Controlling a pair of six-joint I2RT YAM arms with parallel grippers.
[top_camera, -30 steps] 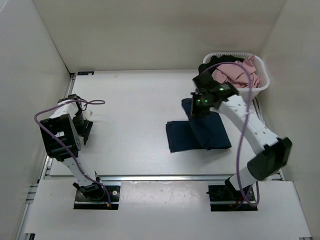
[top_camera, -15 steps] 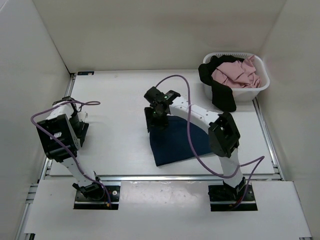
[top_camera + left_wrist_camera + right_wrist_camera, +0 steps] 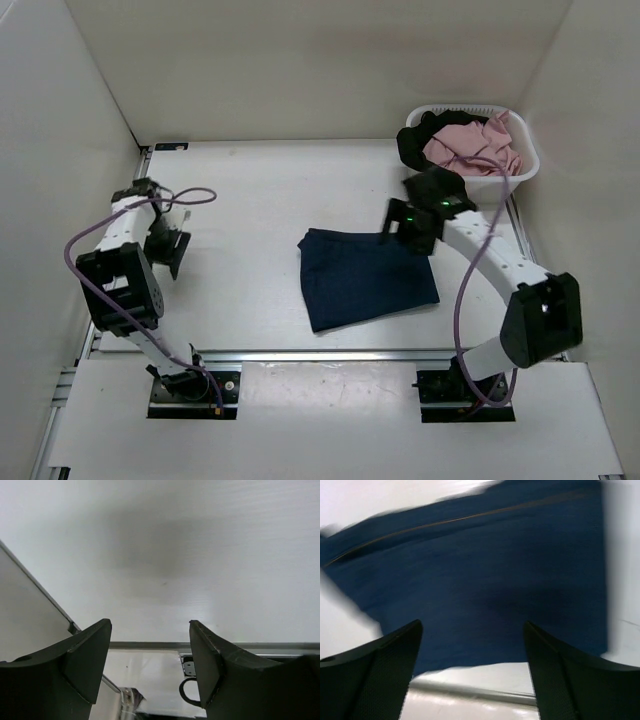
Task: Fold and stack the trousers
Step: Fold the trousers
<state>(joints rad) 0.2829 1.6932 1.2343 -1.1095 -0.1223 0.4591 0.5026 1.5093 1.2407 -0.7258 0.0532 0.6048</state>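
Note:
The trousers (image 3: 365,278) lie folded in a flat navy rectangle on the white table (image 3: 250,190), right of centre. My right gripper (image 3: 405,235) hovers over their upper right corner, open, with nothing between its fingers. The right wrist view shows the blurred navy trousers (image 3: 480,575) with a tan seam filling the frame beyond the open right gripper (image 3: 472,625). At the table's left edge my left gripper (image 3: 168,250) is open, far from the trousers. In its wrist view the left gripper (image 3: 150,625) frames only bare table.
A white basket (image 3: 527,165) at the back right corner holds a pink cloth (image 3: 470,145) and a black garment (image 3: 418,145) draped over its rim. White walls close in the table on the left, back and right. A metal rail (image 3: 330,353) runs along the near edge.
My right gripper went from shut to open, releasing the trousers, and swung back right. The trousers now lie flat in a wider folded shape. My left arm shifted slightly.

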